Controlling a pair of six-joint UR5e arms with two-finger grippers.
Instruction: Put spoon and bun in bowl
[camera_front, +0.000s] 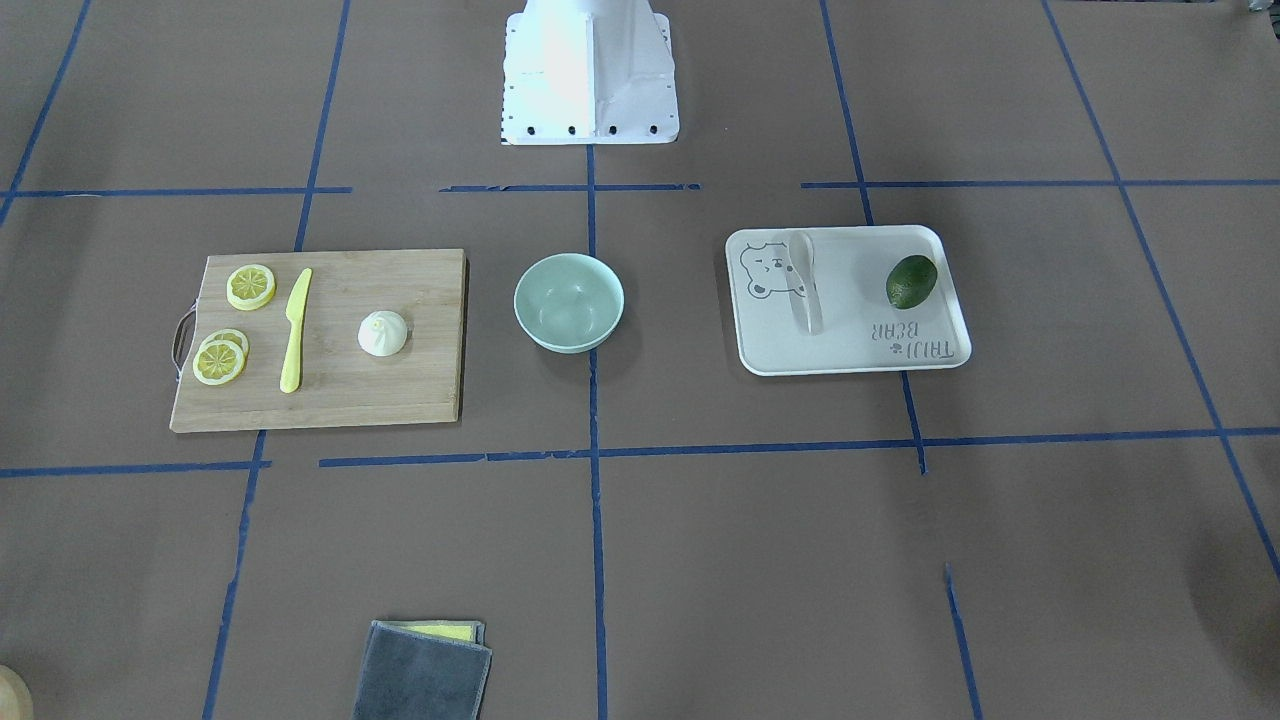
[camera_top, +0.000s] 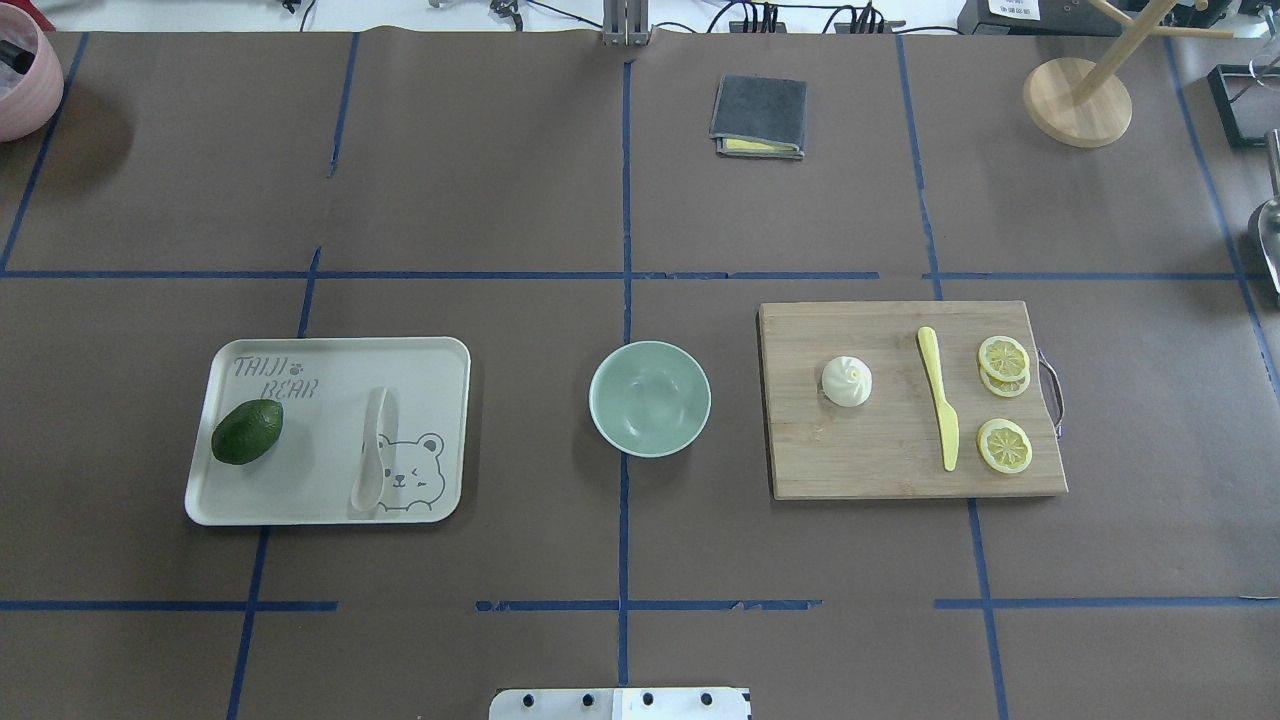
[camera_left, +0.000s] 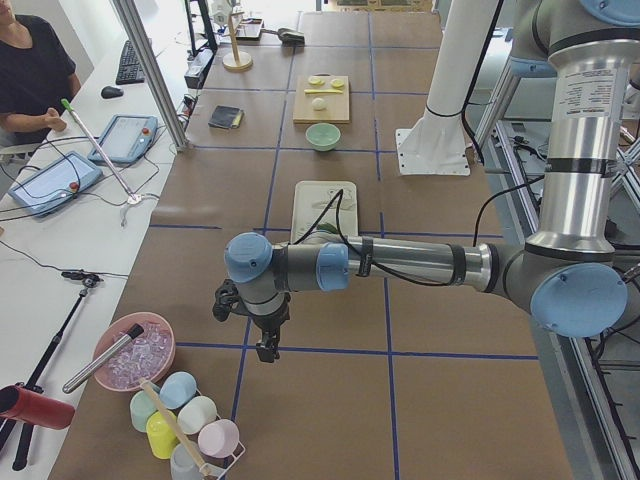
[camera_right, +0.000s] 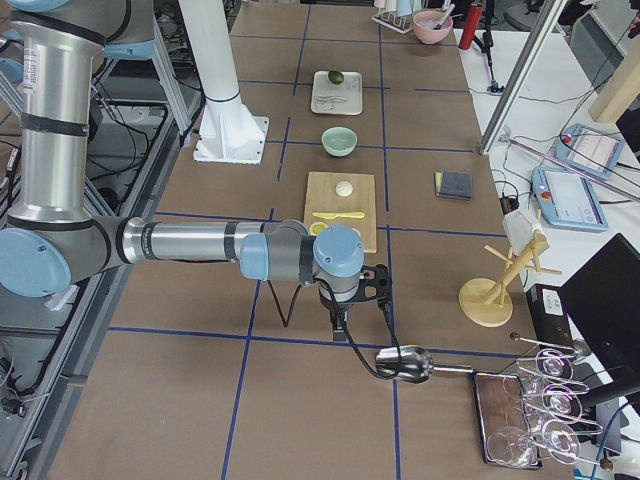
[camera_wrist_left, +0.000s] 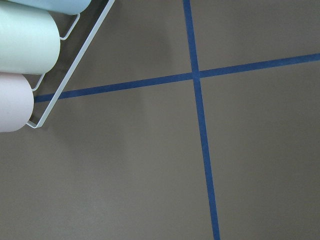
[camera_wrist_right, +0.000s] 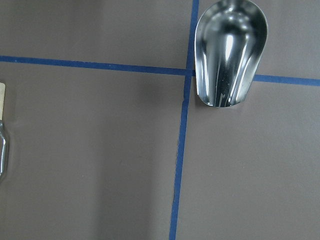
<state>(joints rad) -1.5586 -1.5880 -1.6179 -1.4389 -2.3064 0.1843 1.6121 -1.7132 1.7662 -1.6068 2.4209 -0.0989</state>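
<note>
The beige spoon lies on the white bear-printed tray, on the robot's left side. The white pleated bun sits on the wooden cutting board, on the robot's right side. The mint-green bowl stands empty between them. Neither gripper is near them. My left gripper hangs over the table's far left end, seen only in the exterior left view. My right gripper hangs past the board at the right end, seen only in the exterior right view. Both are open.
An avocado lies on the tray. A yellow knife and lemon slices lie on the board. A folded cloth lies at the operators' side. A cup rack stands near the left gripper and a metal scoop near the right.
</note>
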